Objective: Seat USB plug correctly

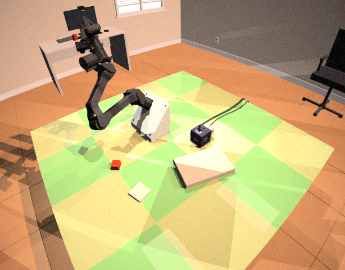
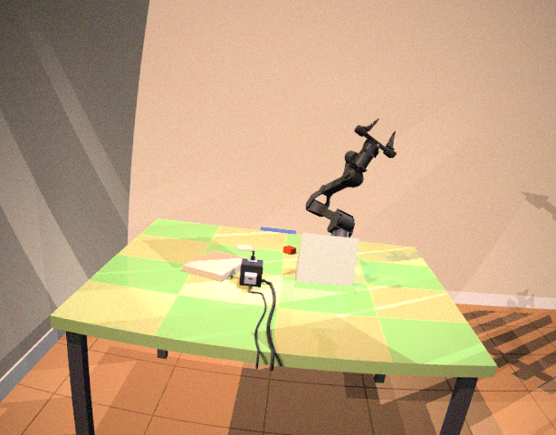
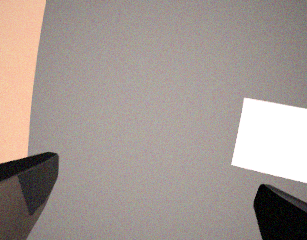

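The dark power cube (image 1: 196, 139) (image 2: 257, 268) stands on the checkered table (image 1: 178, 209) (image 2: 213, 318). A small black plug (image 1: 199, 127) (image 2: 253, 256) stands upright out of its top, with a light patch at its foot. Which way round it sits and how deep it is are too small to tell. My gripper (image 2: 386, 125) (image 3: 160, 182) is open and empty, raised high above the table and well away from the cube, its fingers pointing upward. The wrist view shows only walls and a bright white rectangle between and beyond the fingers.
A white plug sits in the cube's side; dark cables (image 2: 271, 318) run to the table edge. A pale slab (image 1: 207, 163) (image 2: 215, 265) lies beside the cube. A white panelled block (image 1: 160, 122) (image 2: 327, 259) stands by the arm's base. A red block (image 1: 116, 164) (image 2: 289, 249) and white tile (image 1: 140, 192) (image 2: 244, 246) lie farther off.
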{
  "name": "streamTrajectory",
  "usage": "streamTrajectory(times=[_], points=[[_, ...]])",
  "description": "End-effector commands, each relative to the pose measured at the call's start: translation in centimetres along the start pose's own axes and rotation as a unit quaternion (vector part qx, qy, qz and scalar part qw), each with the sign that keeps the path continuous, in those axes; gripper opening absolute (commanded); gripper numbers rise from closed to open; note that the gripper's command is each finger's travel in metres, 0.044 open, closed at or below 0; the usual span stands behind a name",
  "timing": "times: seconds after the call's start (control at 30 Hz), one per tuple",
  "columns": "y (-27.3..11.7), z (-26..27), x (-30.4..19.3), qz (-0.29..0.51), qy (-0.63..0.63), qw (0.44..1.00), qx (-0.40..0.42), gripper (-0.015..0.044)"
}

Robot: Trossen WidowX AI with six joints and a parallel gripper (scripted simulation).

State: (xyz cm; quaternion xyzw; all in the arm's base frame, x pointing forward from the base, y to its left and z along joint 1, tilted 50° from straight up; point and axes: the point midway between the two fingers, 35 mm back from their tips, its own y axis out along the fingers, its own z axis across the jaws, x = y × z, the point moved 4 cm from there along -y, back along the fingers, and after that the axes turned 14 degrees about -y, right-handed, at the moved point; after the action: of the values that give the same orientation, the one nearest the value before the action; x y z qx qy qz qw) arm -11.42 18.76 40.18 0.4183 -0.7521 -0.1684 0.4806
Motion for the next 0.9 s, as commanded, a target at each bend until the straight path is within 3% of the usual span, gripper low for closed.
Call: streamTrajectory(times=[0.0,0.13,0.43,0.53,0.87], points=[[0.1,0.0,-0.2,0.004,0.000,1.000,0.000,0.0426],[0.9,-0.6,-3.8,0.085,-0.014,0.996,-0.004,0.0440],[-0.7,-5.0,-18.9,0.407,-0.085,0.909,-0.025,0.0440],[-2.9,-6.6,-21.9,0.482,-0.117,0.868,-0.030,0.0440],[-15.5,-13.2,-31.9,0.759,-0.119,0.638,-0.039,0.0440]])
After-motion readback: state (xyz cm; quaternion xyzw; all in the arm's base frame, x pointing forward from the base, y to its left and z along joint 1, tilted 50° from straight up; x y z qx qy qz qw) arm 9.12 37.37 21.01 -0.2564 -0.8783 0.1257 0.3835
